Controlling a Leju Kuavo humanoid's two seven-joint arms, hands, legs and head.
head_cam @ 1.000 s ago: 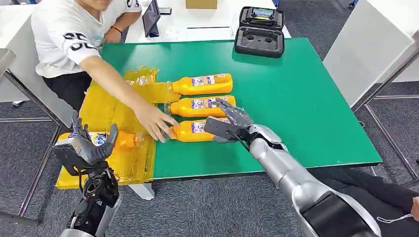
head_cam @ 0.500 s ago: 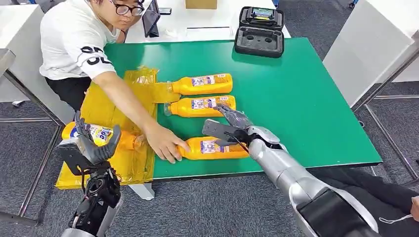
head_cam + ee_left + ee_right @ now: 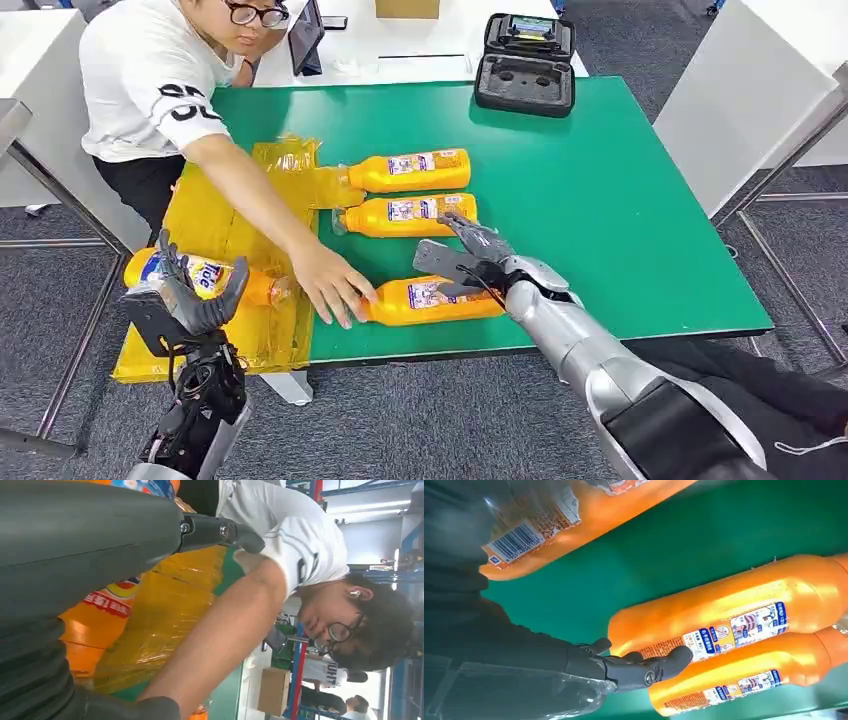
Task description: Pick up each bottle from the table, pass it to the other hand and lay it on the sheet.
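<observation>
Foremost, four orange bottles lie on their sides. The nearest bottle point(image 3: 432, 299) rests on the green counter point(image 3: 620, 200) close to its front edge, neck toward the yellow sheet point(image 3: 215, 225). A person's hand point(image 3: 330, 285) touches its neck end. The right hand point(image 3: 470, 260) hovers directly above the bottle's base end, fingers spread apart and holding nothing; whether any fingertip touches the bottle cannot be told. Two more bottles lie parallel farther back: the middle bottle point(image 3: 410, 214) just beyond the right hand, and the far bottle point(image 3: 415, 170) behind it, its neck reaching the crumpled edge of the sheet. A fourth bottle point(image 3: 205, 278) lies on the sheet at the counter's left side. The left hand point(image 3: 185, 300) stands just in front of it, fingers raised and apart; the left wrist view shows the bottle's label close behind the fingers, but contact cannot be told. A black case point(image 3: 525, 62) sits open at the counter's far edge.
</observation>
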